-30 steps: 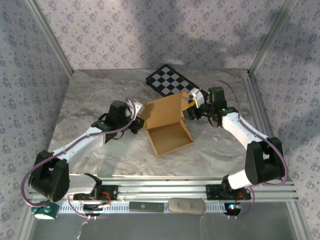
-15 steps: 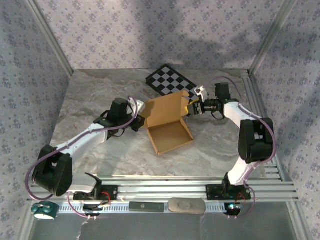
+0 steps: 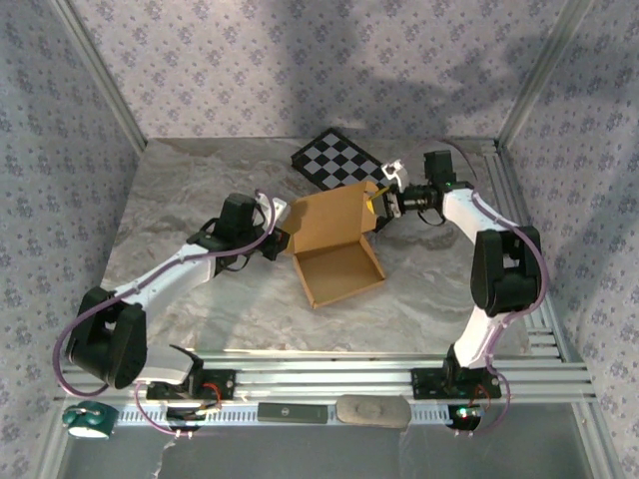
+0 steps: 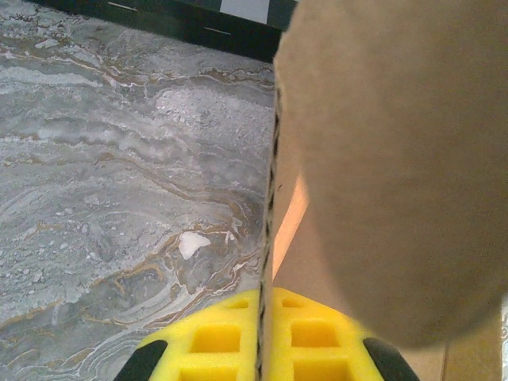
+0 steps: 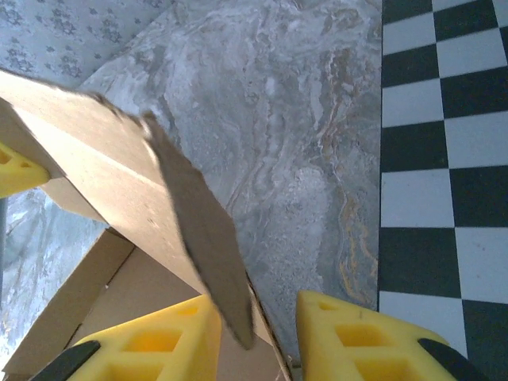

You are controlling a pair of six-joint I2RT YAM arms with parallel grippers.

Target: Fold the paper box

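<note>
I hold the left edge of the paper box (image 3: 334, 244) clamped in the left gripper (image 4: 264, 343); the right gripper (image 5: 254, 341), parted, straddles the opposite flap.

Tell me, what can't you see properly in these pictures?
- Left wrist view: a blurry paper box flap hides everything to the right.
- Top view: the left gripper has fingertips too small to see.
- Right wrist view: the checkered board is cut off by the frame edge.

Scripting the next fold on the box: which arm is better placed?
Right, probably. The right arm's jaws stand open astride the paper box's raised side flap, ready to pinch it. The left arm's jaws are shut on the opposite edge, bracing it.
</note>
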